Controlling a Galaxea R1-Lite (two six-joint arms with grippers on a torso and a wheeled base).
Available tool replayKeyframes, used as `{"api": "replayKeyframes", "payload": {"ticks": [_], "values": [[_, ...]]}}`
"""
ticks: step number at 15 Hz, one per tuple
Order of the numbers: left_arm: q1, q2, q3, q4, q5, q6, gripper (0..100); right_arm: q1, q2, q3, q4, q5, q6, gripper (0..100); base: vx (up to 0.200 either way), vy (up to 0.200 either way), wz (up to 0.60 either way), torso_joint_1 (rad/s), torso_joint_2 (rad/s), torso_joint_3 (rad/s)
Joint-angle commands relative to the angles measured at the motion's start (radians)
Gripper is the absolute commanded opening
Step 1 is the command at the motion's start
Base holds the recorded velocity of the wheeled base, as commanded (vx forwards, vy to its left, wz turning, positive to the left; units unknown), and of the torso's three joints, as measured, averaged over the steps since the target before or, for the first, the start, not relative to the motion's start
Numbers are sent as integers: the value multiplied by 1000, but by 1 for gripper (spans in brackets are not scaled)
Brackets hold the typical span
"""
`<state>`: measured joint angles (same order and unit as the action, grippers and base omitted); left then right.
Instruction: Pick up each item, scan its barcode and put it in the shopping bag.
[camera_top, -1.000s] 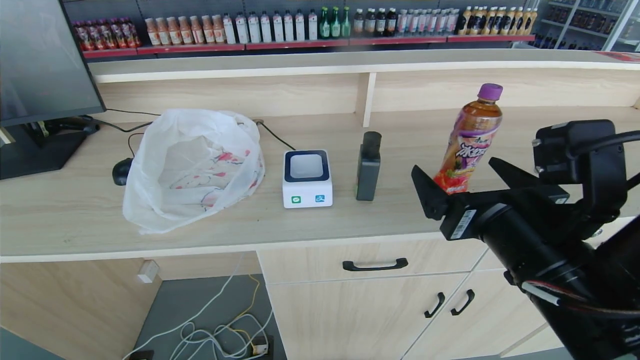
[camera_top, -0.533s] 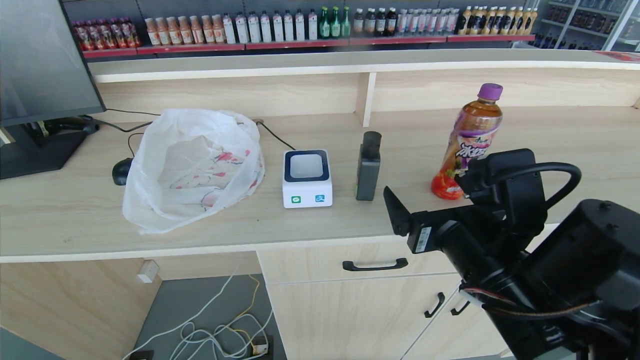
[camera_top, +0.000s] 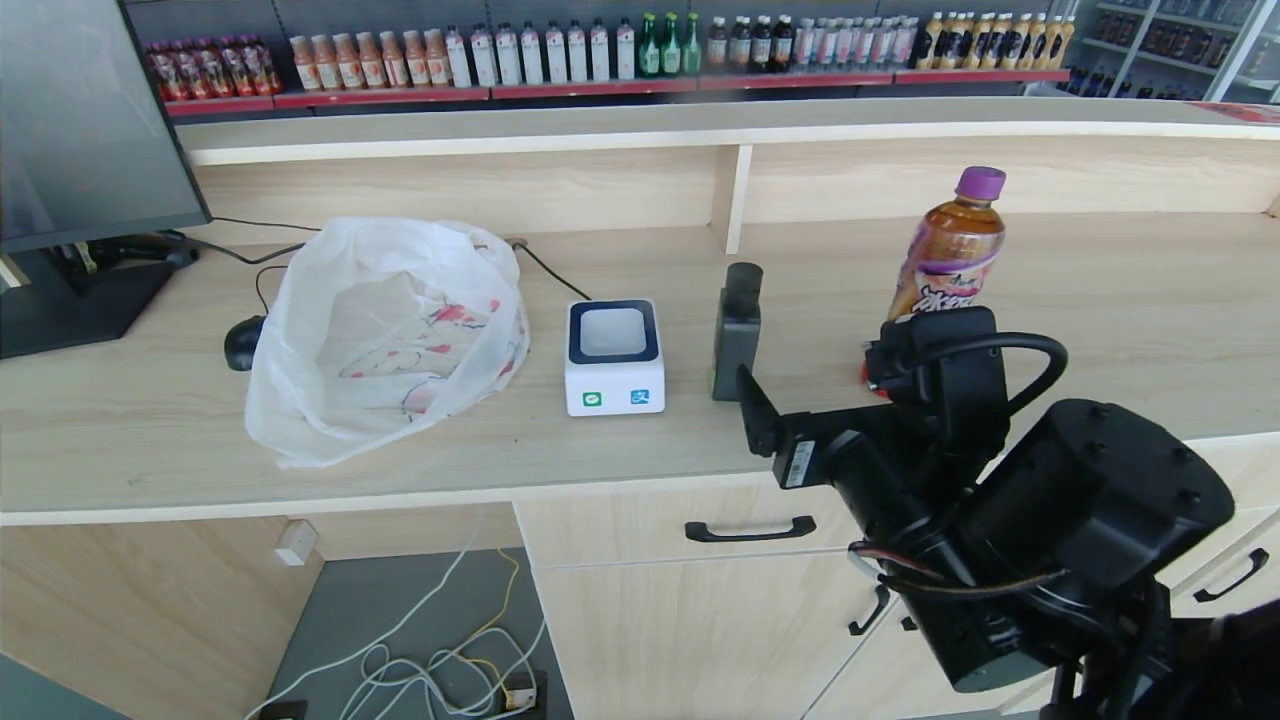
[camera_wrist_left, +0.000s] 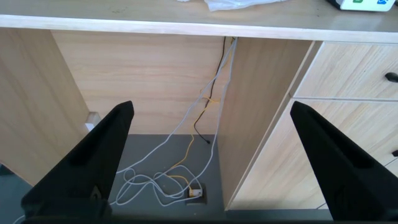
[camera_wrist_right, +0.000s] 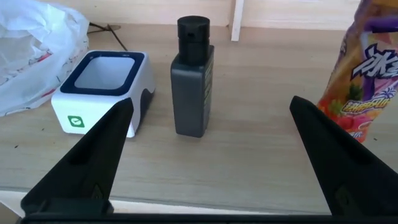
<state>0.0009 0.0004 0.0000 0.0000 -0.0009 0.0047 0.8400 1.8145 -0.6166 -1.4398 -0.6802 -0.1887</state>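
With the right gripper (camera_wrist_right: 211, 101) spread wide at the counter (camera_top: 640, 440) edge, facing the dark bottle (camera_top: 737, 335) standing beside the scanner (camera_top: 613, 357), I'd worry a finger clips that tall, narrow bottle or the tea bottle (camera_top: 948, 250) nearby and tips it over before gripping.

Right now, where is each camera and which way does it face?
Head view: on the head, looking down at the counter: shopping bag, barcode scanner, dark bottle, tea bottle; right arm shows.
Left wrist view: low, facing cabinet front and floor cables; open left end effector shows.
Right wrist view: at counter height, facing barcode scanner and both bottles, shared with the head view; open right end effector shows.
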Motion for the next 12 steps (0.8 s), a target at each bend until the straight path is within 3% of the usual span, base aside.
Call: {"api": "replayKeyframes", "payload": {"ticks": [1, 12], "values": [[1, 0, 0, 0, 1, 0, 100, -33, 100, -52, -54, 25, -3, 100, 0, 0, 0, 0, 0, 0], [1, 0, 0, 0, 1, 0, 100, -111, 223, -180, -67, 160, -3, 100, 0, 0, 0, 0, 0, 0]]}}
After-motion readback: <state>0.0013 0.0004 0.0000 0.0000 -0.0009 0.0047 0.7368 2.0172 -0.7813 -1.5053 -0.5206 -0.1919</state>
